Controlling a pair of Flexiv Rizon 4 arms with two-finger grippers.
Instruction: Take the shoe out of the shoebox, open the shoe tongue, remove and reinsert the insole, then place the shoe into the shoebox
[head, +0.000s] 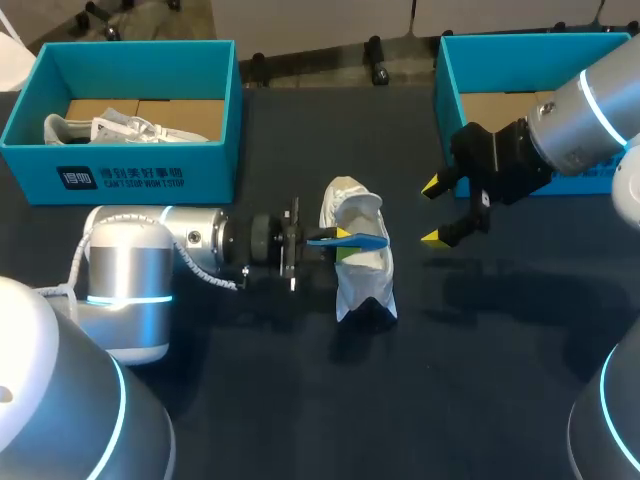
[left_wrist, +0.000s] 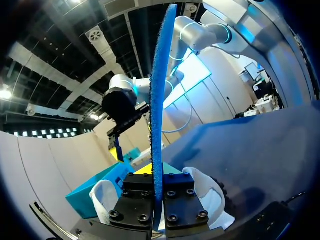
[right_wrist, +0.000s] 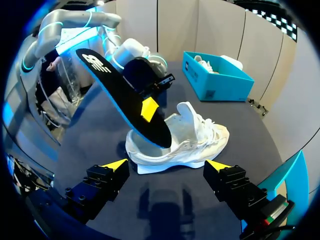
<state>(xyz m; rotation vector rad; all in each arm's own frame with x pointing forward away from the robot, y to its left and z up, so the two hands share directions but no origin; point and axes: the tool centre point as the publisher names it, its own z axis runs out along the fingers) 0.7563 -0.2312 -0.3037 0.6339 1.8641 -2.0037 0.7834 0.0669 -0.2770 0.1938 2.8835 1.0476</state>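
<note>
Your table (head: 300, 400) carries two teal shoeboxes: the left shoebox (head: 130, 175) holds another white shoe (head: 120, 128), and the right shoebox (head: 450, 90) sits at the far right corner, with cardboard showing inside.

The shoe (head: 362, 270) you are working on lies out on the table between the two arms, well apart from both boxes. Its tongue stands pulled up and its mouth is open.

Your left gripper (head: 340, 240) is pinching the insole (right_wrist: 125, 95) by its edge. It holds the insole slanted above the shoe, with the lower end down at the shoe's mouth. The pictures do not show whether that end is inside.

Your right gripper (head: 433, 212) is spread wide and holds nothing. It hovers just beside the shoe, facing its side.

You are in the insole step; one moment alone does not show whether the insole is coming out or going back.

If you are reinserting, steer the lower end toward the toe and lay the insole flat, ideally while the right gripper steadies the shoe. After that, the shoe has to go into a shoebox.
</note>
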